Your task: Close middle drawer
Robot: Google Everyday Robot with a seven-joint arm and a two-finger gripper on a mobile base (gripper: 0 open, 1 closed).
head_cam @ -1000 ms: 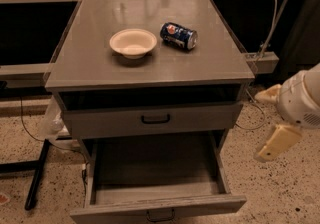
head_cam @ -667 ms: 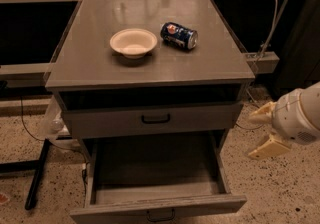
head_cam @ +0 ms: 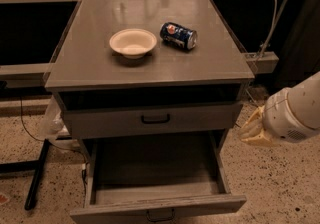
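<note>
**Middle drawer wide open, nothing touching it**

The white round bowl point(head_cam: 132, 43) and blue soda can point(head_cam: 178, 35) sit up top. The wide grey middle drawer point(head_cam: 155, 173) is pulled out at 6 o'clock. The cream two-finger gripper point(head_cam: 252, 129) hangs at 3 o'clock, clear of the cabinet and probably lining up a push. Can't tell if it's spread or pinched.

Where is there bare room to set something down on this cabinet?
The cabinet top is bare left of the bowl, right of the soda can and along the front edge; bowl and can crowd the middle. The open middle drawer has a bare tray, wall to wall. The gripper hangs off the cabinet's right side, outside the drawer.
</note>
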